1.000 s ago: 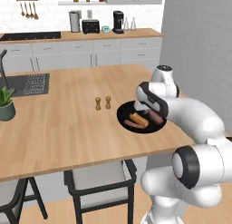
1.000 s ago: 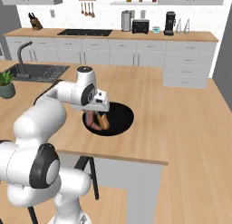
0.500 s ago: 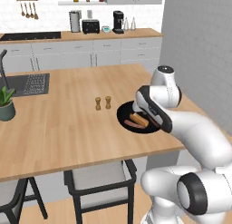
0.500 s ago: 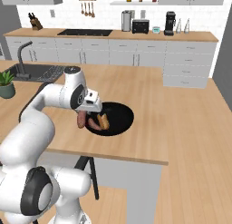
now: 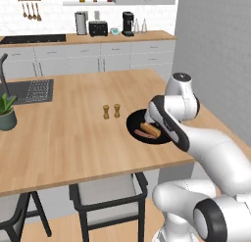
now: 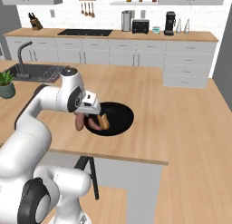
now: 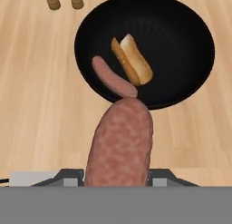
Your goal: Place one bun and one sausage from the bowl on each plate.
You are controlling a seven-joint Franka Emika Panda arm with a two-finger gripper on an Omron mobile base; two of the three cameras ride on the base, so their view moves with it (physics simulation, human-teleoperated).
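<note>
My gripper (image 7: 117,175) is shut on a reddish-brown sausage (image 7: 120,146), held above the counter just off the near rim of the black bowl (image 7: 181,46). In the right base view the held sausage (image 6: 79,122) hangs at the bowl's (image 6: 121,113) left edge, under the hand. In the bowl lie another sausage (image 7: 111,78) and a golden bun (image 7: 132,60), side by side and touching. The left base view shows that bun (image 5: 151,130) and sausage (image 5: 142,134) in the bowl (image 5: 135,122), with my arm over its right side. The plates are out of view.
Two small brown shakers (image 5: 111,111) stand on the wooden counter just left of the bowl. A potted plant (image 5: 6,113) and a sink (image 5: 29,89) lie far left. The counter's front edge (image 6: 113,153) runs close to the bowl, with a chair (image 5: 105,197) below it.
The gripper has come up out of the bowl with the sausage and moved toward the bowl's near left rim. The bun and the other sausage stay in the bowl.
</note>
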